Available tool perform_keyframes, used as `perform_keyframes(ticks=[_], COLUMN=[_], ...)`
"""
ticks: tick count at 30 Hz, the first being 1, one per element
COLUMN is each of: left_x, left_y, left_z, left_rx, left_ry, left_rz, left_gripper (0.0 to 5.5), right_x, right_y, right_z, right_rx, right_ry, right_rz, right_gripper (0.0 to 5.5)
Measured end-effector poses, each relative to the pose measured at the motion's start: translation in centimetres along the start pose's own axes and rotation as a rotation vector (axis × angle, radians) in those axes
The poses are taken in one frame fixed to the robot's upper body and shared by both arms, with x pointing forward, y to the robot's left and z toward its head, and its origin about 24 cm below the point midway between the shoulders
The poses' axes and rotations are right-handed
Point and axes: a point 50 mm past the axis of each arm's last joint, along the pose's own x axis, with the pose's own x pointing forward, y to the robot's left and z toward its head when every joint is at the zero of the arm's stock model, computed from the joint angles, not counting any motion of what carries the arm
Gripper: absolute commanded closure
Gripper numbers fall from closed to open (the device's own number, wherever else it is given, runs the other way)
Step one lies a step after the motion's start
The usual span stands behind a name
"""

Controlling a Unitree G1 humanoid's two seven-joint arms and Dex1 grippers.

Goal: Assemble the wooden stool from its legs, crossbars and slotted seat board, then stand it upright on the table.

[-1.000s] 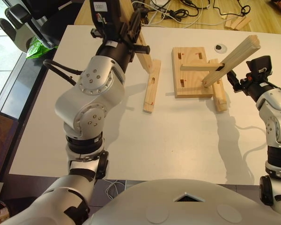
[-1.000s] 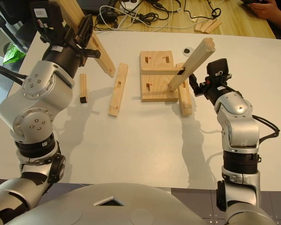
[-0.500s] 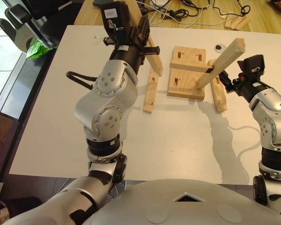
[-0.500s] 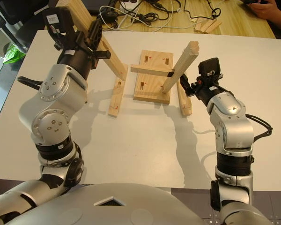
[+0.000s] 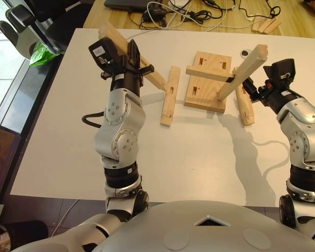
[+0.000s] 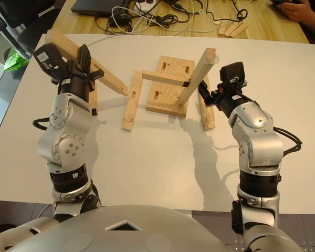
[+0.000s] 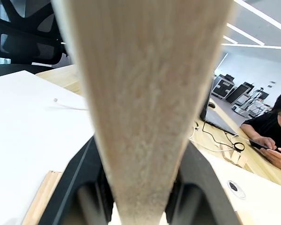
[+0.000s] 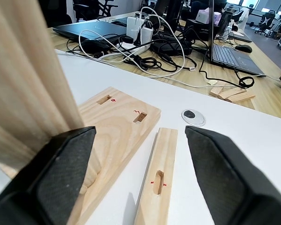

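Seat board (image 5: 206, 100) lies flat on the desk (image 5: 199, 157), slots up. Tilted leg (image 5: 247, 65) has its foot on the board, and a crossbar (image 5: 207, 73) juts from it over the board. Right gripper (image 5: 250, 93) is beside this leg, jaws wide apart, one pad (image 8: 61, 173) against the wood. Left gripper (image 5: 136, 63) holds a second leg (image 5: 155, 80) aloft at a slant, jaws clamped on it. Its low end is just beside a loose leg (image 5: 170, 97) lying flat. Spare leg (image 5: 245, 110) lies by the board's right edge.

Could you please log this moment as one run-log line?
left gripper: jaws shut on raised leg | right gripper: at tilted leg with crossbar over seat board | loose legs flank board
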Motion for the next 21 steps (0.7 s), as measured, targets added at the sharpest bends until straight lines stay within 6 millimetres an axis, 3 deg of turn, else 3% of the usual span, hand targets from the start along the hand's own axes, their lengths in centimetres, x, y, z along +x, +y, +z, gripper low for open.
perform_keyframes(ticks=[7, 21], left_x=[0.6, 1.8], left_y=[-0.6, -0.3], left_z=[-0.7, -2.1], left_rx=[-0.136, -0.215], left_ry=[0.033, 0.088], left_rz=[-0.119, -0.134], left_gripper=[4.47, 4.47], right_x=[0.3, 1.0], right_y=[-0.1, 0.7], right_z=[0.5, 0.3], right_rx=[-0.002, 0.044], right_ry=[-0.011, -0.004], right_rz=[0.008, 0.033], right_gripper=[1.96, 1.96])
